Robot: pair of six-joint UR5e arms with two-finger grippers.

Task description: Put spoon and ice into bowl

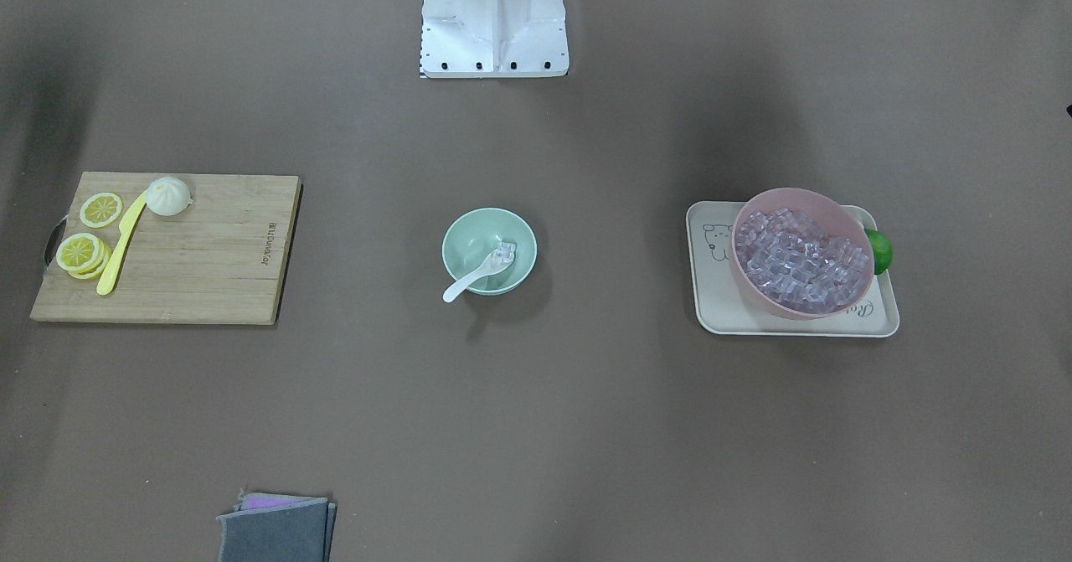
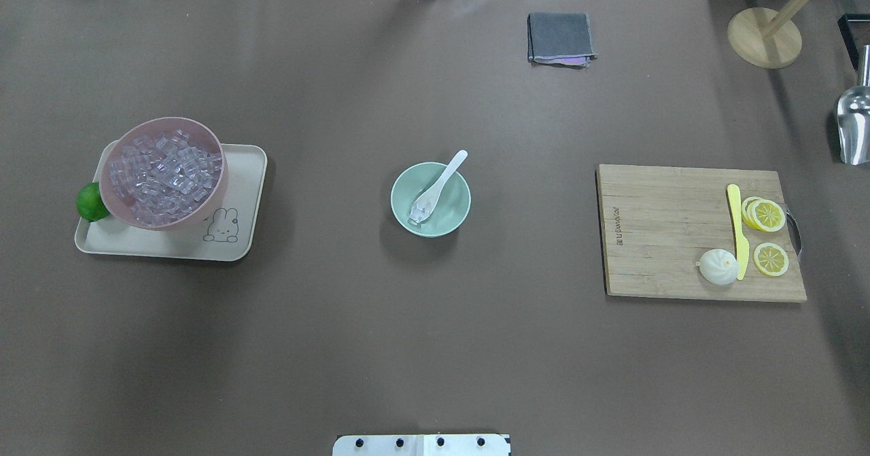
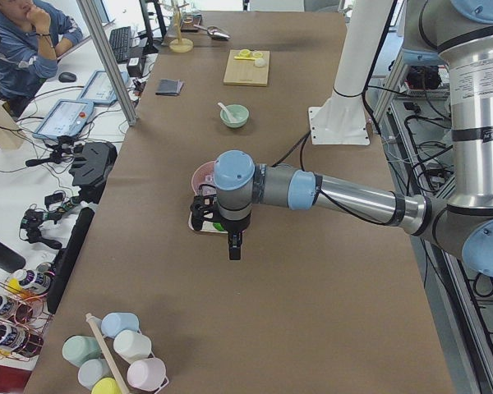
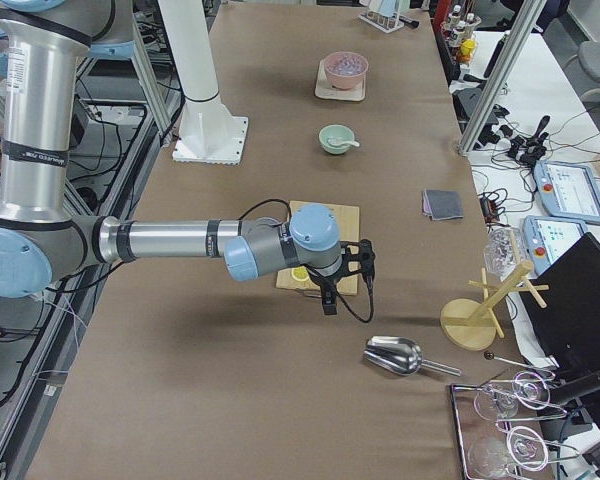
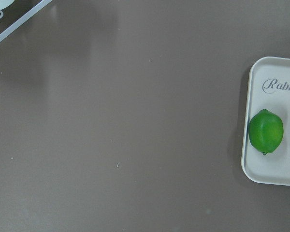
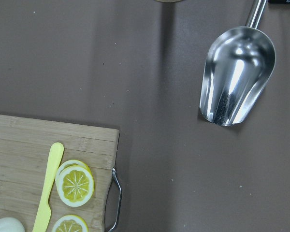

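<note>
The mint-green bowl (image 1: 469,239) stands at the table's middle and also shows in the overhead view (image 2: 454,201). The white spoon (image 1: 469,280) lies in it, scoop down inside, handle out over the rim. A clear ice cube (image 1: 505,251) rests in the scoop. My left gripper (image 3: 233,246) hangs high over the near end of the tray; I cannot tell if it is open. My right gripper (image 4: 328,298) hangs high over the cutting board's near edge; I cannot tell if it is open. Neither gripper's fingers show in the wrist views.
A pink bowl (image 1: 754,294) full of ice cubes sits on a beige tray (image 1: 716,306) beside a green lime (image 1: 879,250). A wooden cutting board (image 1: 209,252) holds a yellow knife (image 1: 117,248), lemon slices and a bun. A metal scoop (image 2: 853,126), a wooden stand (image 2: 764,34) and a folded grey cloth (image 2: 559,37) lie further off.
</note>
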